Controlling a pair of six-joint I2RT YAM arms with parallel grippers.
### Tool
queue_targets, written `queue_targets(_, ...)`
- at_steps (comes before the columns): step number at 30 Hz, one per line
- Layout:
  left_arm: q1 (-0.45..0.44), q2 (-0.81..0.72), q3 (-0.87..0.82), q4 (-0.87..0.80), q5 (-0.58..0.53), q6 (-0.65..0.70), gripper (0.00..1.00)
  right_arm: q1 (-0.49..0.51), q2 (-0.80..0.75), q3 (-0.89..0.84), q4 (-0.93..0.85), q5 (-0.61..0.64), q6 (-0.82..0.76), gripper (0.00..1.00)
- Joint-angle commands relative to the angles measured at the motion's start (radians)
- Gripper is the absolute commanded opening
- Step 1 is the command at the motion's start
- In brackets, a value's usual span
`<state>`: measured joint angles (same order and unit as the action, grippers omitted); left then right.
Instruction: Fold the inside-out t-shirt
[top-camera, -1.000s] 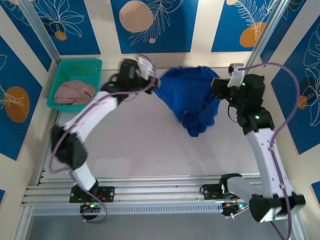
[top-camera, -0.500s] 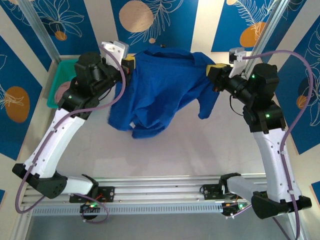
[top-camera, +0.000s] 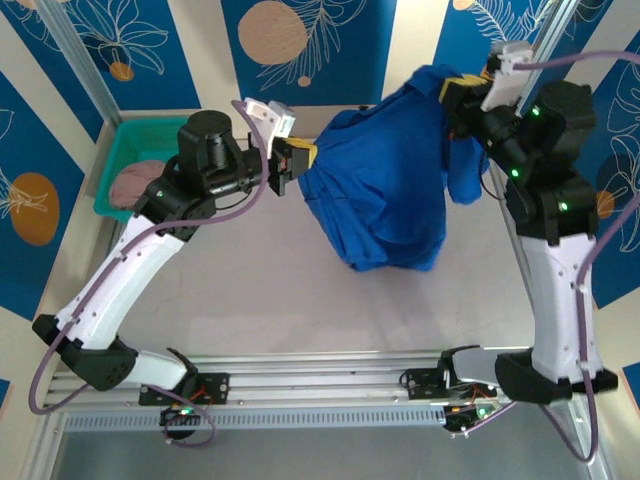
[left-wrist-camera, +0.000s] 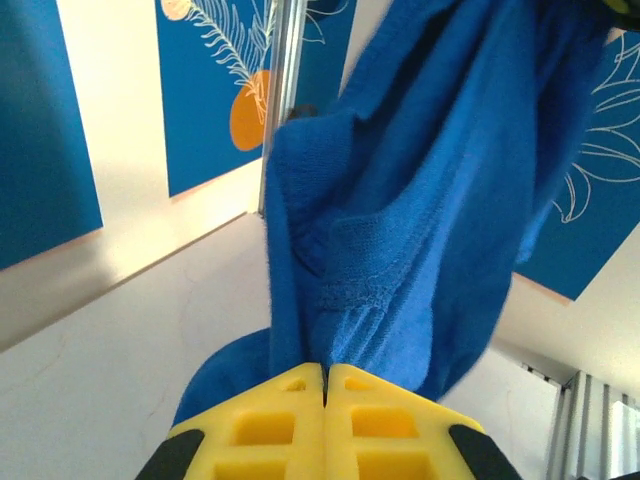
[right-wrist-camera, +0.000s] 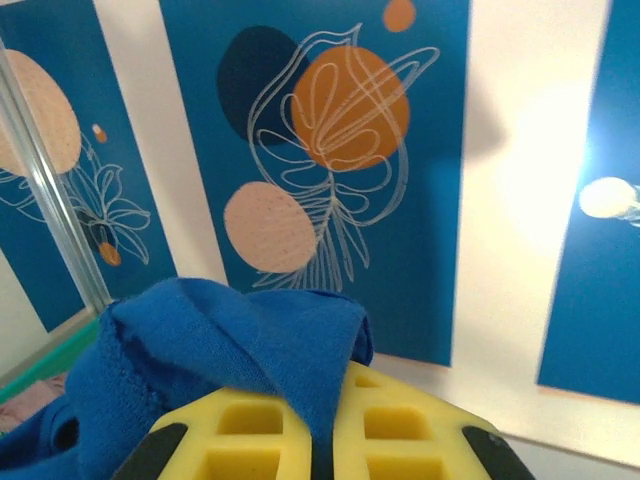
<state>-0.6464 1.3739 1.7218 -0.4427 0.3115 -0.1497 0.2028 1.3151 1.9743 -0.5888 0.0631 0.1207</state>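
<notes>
T-shirt (top-camera: 385, 200) is being clamped by L pincer (top-camera: 300, 160) & R pincer (top-camera: 458, 92). Vs 0.5 s ago, R is being raised, w/ cloth bunched below it.

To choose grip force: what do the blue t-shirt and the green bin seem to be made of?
The blue t-shirt looks like soft matte knit, probably cotton: fuzzy surface, stitched seam, limp drape. The green bin looks like rigid plastic: straight, even rim.

T-shirt (top-camera: 385, 190) between left gripper (top-camera: 300, 158) and right gripper (top-camera: 456, 90), bin (top-camera: 160, 123) far left
</notes>
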Motion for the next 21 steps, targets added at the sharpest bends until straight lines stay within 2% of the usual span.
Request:
queue_targets(1, 0.053, -0.061, -0.088, 0.01, -0.077, -0.102, 0.0, 0.079, 0.198, 0.042, 0.005, -0.027, -0.015, 0.08)
queue_targets(3, 0.115, -0.081, -0.196, 0.019, -0.124, -0.175, 0.0, 0.139, 0.346, 0.116, -0.048, -0.061, -0.012, 0.19)
queue_targets(5, 0.188, -0.091, -0.334, 0.056, -0.147, -0.264, 0.0, 0.184, 0.484, 0.215, -0.155, -0.065, -0.019, 0.39)
queue_targets(8, 0.266, -0.083, -0.509, 0.09, -0.204, -0.327, 0.0, 0.207, 0.551, 0.197, -0.227, -0.034, -0.016, 0.57)
queue_targets(9, 0.286, -0.082, -0.56, 0.108, -0.208, -0.335, 0.0, 0.208, 0.529, 0.142, -0.218, -0.036, -0.009, 0.59)
queue_targets(13, 0.339, -0.078, -0.712, 0.156, -0.24, -0.327, 0.0, 0.218, 0.313, -0.297, -0.091, -0.063, 0.069, 0.69)
queue_targets(16, 0.35, -0.072, -0.768, 0.158, -0.253, -0.305, 0.0, 0.258, 0.152, -0.618, -0.053, -0.044, 0.155, 0.69)
queue_targets(21, 0.352, -0.071, -0.807, 0.16, -0.24, -0.3, 0.0, 0.359, -0.024, -1.001, -0.044, 0.056, 0.329, 0.68)
